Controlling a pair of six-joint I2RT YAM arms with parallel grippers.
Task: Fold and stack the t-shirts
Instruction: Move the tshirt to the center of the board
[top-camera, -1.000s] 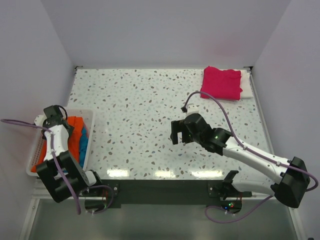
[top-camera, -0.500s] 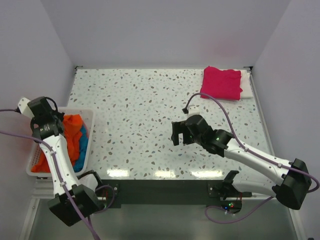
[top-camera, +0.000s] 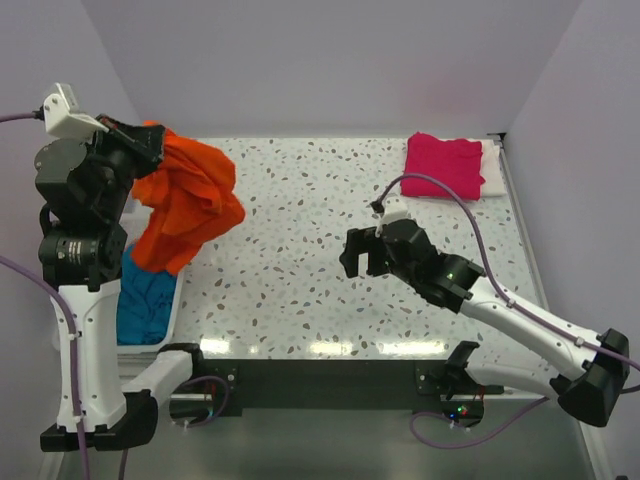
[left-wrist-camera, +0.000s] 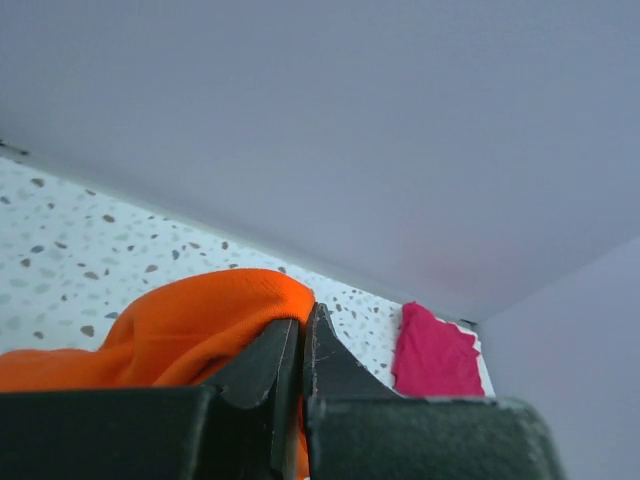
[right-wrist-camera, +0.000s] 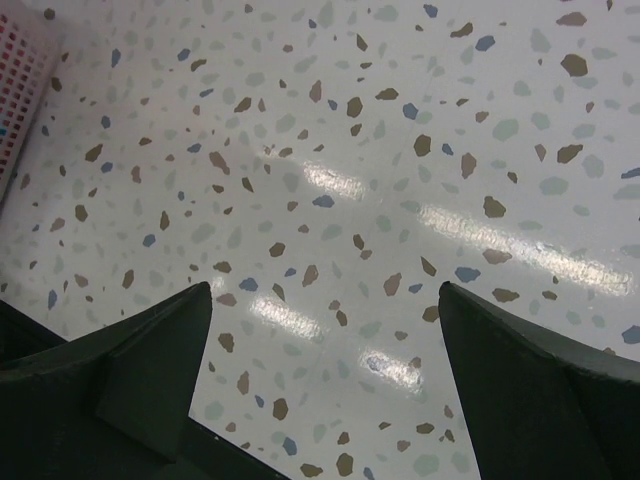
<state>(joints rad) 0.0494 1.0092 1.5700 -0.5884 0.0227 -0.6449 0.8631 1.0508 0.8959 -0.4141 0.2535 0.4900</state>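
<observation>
My left gripper (top-camera: 150, 140) is raised high at the far left and is shut on the bright orange t-shirt (top-camera: 188, 205), which hangs bunched below it over the table's left edge. In the left wrist view the orange t-shirt (left-wrist-camera: 190, 325) bulges beside my left gripper (left-wrist-camera: 303, 318), its jaws pressed together. A teal-blue t-shirt (top-camera: 145, 300) lies in the white basket (top-camera: 172, 312). The magenta-pink t-shirt (top-camera: 444, 165) lies folded at the far right on a white t-shirt (top-camera: 493, 168). My right gripper (top-camera: 358, 253) hovers open over mid-table, and nothing lies between its jaws in the right wrist view (right-wrist-camera: 325, 290).
The speckled table (top-camera: 300, 250) has walls at the back and on both sides. The basket stands at the near left edge, and a corner of it (right-wrist-camera: 25, 80) shows in the right wrist view. A cable (top-camera: 440, 195) loops off the right arm.
My left gripper has shut on the orange t-shirt in the basket and lifted it high and back, uncovering the teal-blue one. The right arm shifted slightly.
</observation>
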